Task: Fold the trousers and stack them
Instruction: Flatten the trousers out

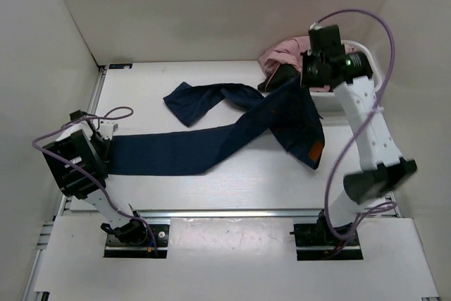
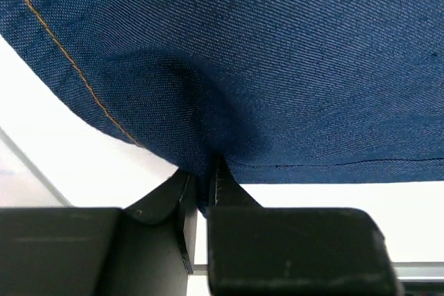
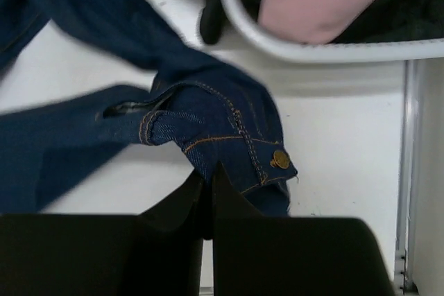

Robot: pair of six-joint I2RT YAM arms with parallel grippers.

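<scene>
The dark navy jeans (image 1: 232, 132) lie spread across the table, one leg stretched to the left, the other curled toward the back centre. The tan waistband patch (image 1: 315, 151) shows at the right. My left gripper (image 1: 106, 147) is shut on the hem of the stretched leg (image 2: 229, 88); its fingers (image 2: 220, 185) pinch the denim. My right gripper (image 1: 306, 75) is shut on the waistband by the brass button (image 3: 279, 159) and holds that end lifted near the basket.
A white basket (image 1: 366, 68) at the back right holds a pink garment (image 1: 282, 54) and a black garment (image 1: 278, 79) that hangs over its rim. White walls close the table on three sides. A rail runs along the near edge (image 1: 232, 213).
</scene>
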